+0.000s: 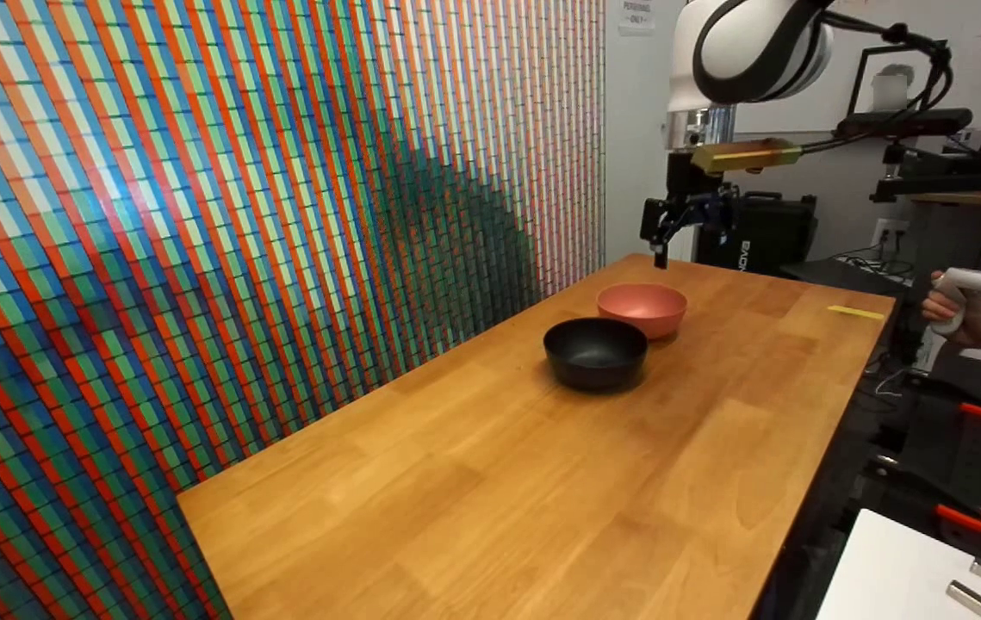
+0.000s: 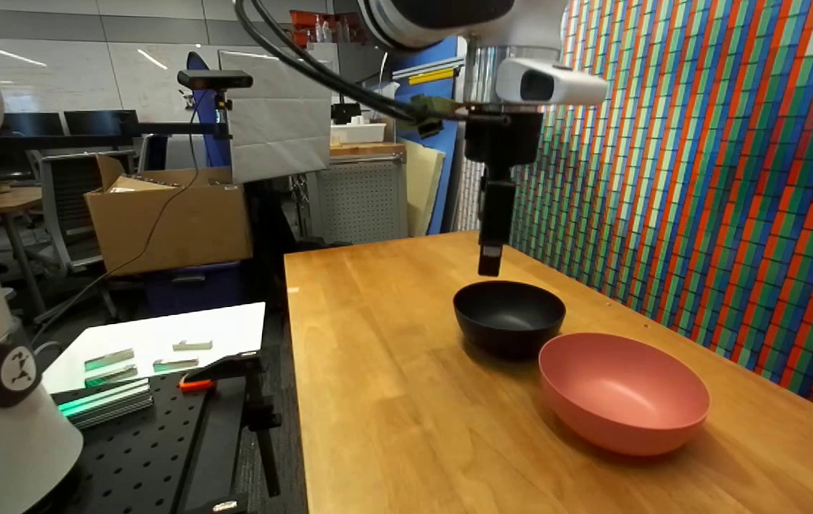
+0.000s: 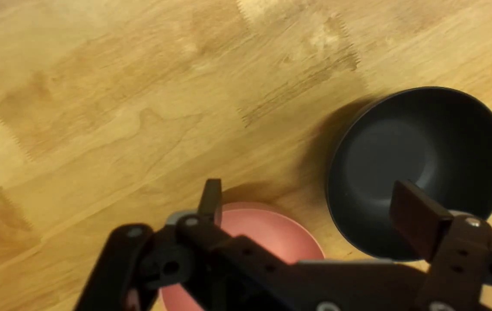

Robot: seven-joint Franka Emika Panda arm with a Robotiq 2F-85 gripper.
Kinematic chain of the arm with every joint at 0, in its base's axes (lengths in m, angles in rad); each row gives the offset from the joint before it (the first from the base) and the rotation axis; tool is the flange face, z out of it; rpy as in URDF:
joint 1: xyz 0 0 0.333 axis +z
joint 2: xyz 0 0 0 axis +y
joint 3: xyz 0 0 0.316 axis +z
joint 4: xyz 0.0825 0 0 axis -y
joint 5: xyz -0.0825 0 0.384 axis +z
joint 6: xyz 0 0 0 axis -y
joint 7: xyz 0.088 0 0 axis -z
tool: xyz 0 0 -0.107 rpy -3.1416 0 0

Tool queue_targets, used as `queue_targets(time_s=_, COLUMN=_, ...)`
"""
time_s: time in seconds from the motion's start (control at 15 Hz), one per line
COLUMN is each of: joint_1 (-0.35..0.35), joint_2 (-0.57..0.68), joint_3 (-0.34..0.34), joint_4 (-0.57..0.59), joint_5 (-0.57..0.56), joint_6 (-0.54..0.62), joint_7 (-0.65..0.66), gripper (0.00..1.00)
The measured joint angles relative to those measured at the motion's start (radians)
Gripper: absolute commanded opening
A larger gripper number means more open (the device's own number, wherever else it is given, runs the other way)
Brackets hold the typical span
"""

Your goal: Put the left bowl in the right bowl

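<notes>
The left bowl is a small round black bowl point(image 1: 595, 366), upright on the table. It also shows in an exterior view point(image 2: 509, 325) and in the wrist view point(image 3: 384, 160). The right bowl is a reddish-pink bowl point(image 1: 649, 319), upright close beside the black one. It shows in an exterior view point(image 2: 624, 400) and partly behind the gripper in the wrist view point(image 3: 267, 233). Both bowls look empty. My gripper point(image 3: 307, 190) is open and empty above the bowls. In the wrist view one finger overlaps the black bowl and the other overlaps the pink bowl's edge. It hangs above rim height in an exterior view point(image 2: 490, 263).
The bowls stand on a wooden table point(image 1: 490, 499) along a colourful tiled-pattern wall point(image 1: 283, 215). A yellow tape strip point(image 1: 855, 312) lies near the table's edge. A person's hand point(image 1: 964, 314) holds a white controller beside the table.
</notes>
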Motion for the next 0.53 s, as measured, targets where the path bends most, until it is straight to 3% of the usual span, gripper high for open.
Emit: queue_targets(time_s=0.53, joint_1=0.119, joint_2=0.248, joint_3=-0.021, joint_4=0.089, joint_5=-0.073, joint_6=0.155, joint_7=0.156, gripper=1.0)
